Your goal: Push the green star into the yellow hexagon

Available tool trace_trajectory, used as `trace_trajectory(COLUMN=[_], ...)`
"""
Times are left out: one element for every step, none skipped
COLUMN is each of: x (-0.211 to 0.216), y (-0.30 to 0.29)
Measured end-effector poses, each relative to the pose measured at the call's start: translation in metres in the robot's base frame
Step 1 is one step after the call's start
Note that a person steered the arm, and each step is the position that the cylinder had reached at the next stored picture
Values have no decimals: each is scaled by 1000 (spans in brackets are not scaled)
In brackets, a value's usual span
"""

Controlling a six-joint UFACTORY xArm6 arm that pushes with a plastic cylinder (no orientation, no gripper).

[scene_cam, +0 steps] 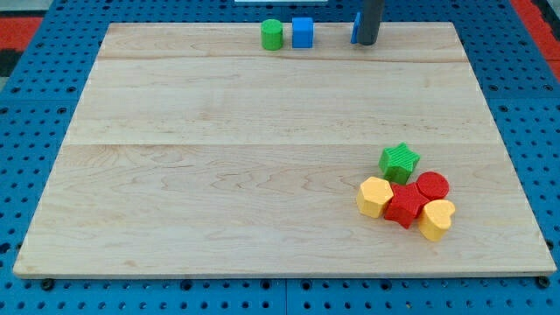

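Note:
The green star [399, 161] lies at the view's lower right, just above and right of the yellow hexagon [374, 196], close to it or touching. Both belong to a tight cluster with a red star-like block [404, 206], a red cylinder [431, 185] and a yellow heart [437, 219]. My tip [367, 42] is at the view's top edge, right of centre, far above the cluster. A blue block [355, 28] shows partly behind the rod.
A green cylinder [272, 35] and a blue cube [302, 32] stand side by side at the view's top centre, left of my tip. The wooden board [219, 157] rests on a blue pegboard table [35, 105].

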State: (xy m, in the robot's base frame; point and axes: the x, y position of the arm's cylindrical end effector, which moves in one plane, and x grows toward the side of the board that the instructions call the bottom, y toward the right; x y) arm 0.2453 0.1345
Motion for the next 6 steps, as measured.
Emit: trace_trajectory(x=[46,53,112,181,218,218], y=[10,52,86,115,81,17])
